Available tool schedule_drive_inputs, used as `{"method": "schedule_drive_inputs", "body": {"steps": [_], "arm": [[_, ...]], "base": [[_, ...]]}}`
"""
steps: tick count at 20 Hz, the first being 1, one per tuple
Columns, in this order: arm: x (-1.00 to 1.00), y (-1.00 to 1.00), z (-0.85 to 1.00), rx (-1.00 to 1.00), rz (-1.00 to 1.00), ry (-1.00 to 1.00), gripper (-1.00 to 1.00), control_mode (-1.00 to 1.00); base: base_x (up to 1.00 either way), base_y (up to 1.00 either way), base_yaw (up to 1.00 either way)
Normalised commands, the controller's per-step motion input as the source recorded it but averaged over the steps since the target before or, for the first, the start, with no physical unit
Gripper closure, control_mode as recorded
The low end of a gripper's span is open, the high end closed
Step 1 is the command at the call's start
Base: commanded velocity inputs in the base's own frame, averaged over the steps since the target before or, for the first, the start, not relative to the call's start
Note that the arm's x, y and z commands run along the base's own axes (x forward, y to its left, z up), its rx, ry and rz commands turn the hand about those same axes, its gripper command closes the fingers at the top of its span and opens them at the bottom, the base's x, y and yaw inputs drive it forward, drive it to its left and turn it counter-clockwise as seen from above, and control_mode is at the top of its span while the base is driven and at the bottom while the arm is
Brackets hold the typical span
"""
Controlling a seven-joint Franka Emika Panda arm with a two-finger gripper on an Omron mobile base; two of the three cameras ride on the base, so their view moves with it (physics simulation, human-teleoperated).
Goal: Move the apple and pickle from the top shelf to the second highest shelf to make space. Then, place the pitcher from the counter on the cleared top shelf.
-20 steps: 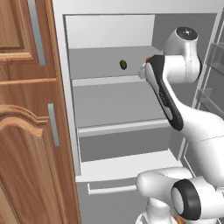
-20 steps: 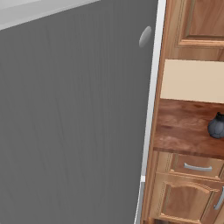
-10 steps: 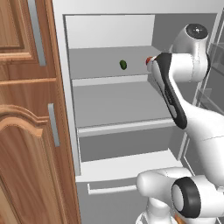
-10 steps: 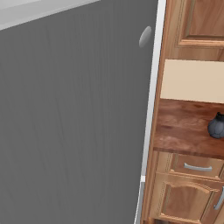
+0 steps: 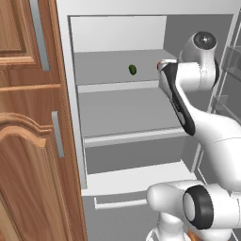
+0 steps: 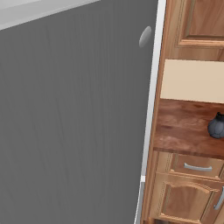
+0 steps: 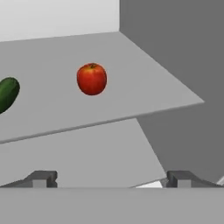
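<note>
My gripper (image 7: 109,178) hangs released, empty. Ahead and above it sits the apple (image 7: 92,78); left of that, the pickle (image 7: 7,94), cut off, long axis slanting upward.

The left base view sits behind and left of the arm (image 5: 188,108), looking forward and slightly down into the open fridge, with a wooden cabinet (image 5: 28,141) close along its left edge. It takes in the top shelf (image 5: 117,86) and the second highest shelf (image 5: 127,136) from a middling distance.

The right base view faces a grey fridge door (image 6: 70,122) very near the lens, and past its edge looks down on the counter (image 6: 183,129) and the pitcher (image 6: 216,127) farther off.

The hand view looks along the gripper (image 7: 111,179), close to the top shelf (image 7: 166,87), slightly above it. It shares with the left base view the apple (image 7: 92,78) and the pickle (image 7: 6,94)
</note>
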Motion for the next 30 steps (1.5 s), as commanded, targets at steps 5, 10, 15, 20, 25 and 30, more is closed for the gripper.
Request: {"method": "schedule_drive_inputs", "body": {"steps": [5, 10, 15, 20, 25, 30], "arm": [[0.6, 0.0, 0.0, 0.0, -0.1, 0.0, -1.0, -1.0], [0.67, 0.0, -0.07, 0.0, -0.01, 0.0, -1.0, -1.0], [0.58, 0.0, -0.12, 0.0, 0.0, 0.0, -1.0, -1.0], [0.5, 0.0, -0.15, 0.0, 0.0, 0.0, -1.0, -1.0], [0.38, -0.11, -0.1, 0.0, 0.0, 0.0, -1.0, -1.0], [0.38, -0.16, -0.08, 0.0, 0.0, 0.0, -1.0, -1.0]], "base": [[0.0, 0.0, 0.0], [0.0, 0.0, 0.0], [0.0, 0.0, 0.0], [0.0, 0.0, 0.0], [0.0, 0.0, 0.0], [0.0, 0.0, 0.0]]}}
